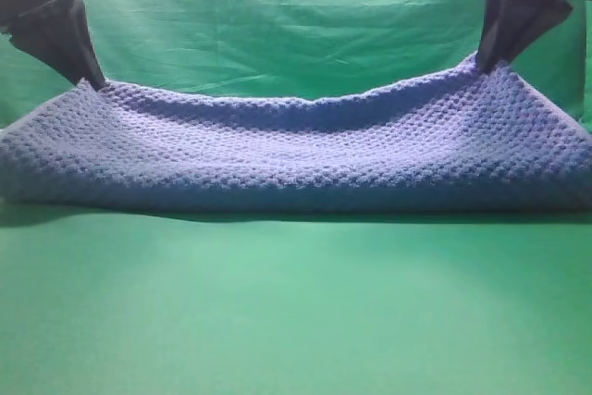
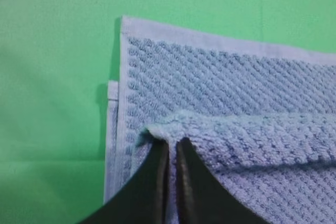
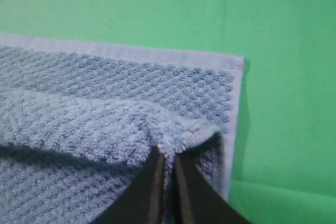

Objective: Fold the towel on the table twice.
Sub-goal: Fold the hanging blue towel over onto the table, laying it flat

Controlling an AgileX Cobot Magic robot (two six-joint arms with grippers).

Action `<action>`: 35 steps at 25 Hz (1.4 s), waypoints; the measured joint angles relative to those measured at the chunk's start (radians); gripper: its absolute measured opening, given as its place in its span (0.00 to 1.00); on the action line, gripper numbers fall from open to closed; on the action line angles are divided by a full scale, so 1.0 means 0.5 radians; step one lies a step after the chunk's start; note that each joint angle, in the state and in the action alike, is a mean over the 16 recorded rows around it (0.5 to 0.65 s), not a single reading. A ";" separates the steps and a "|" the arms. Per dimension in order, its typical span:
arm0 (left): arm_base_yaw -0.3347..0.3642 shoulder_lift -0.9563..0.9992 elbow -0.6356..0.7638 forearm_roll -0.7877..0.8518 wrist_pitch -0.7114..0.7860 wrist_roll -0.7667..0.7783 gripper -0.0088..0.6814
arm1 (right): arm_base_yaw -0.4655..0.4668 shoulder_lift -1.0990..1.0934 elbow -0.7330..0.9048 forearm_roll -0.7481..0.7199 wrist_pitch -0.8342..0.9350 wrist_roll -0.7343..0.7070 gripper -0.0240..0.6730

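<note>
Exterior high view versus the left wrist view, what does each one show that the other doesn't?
Only the exterior high view shows the right hand and the blue-grey waffle-knit towel's full sagging width. Only the left wrist view shows the pale hemmed corner lying flat below. Both show the left hand shut on the towel's lifted edge over the plain green table.

exterior high view. the towel (image 1: 296, 150), blue-grey and waffle-knit, hangs in a shallow sag between two dark grippers. the left gripper (image 1: 90, 80) pinches its upper left corner; the right gripper (image 1: 488, 64) pinches its upper right corner. the lower edge rests on the green table (image 1: 296, 312). a wrinkled green backdrop (image 1: 287, 25) stands behind.
</note>
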 joint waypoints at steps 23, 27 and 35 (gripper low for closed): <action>0.000 0.298 -0.116 -0.298 -0.201 0.417 0.34 | -0.058 0.277 -0.109 -0.038 -0.258 -0.068 0.38; 0.000 0.293 -0.131 -0.283 -0.147 0.479 0.57 | -0.065 0.227 -0.109 -0.050 -0.263 -0.093 0.61; 0.000 0.199 -0.267 -0.170 0.127 0.509 0.81 | -0.090 -0.030 -0.109 -0.099 -0.161 -0.106 0.88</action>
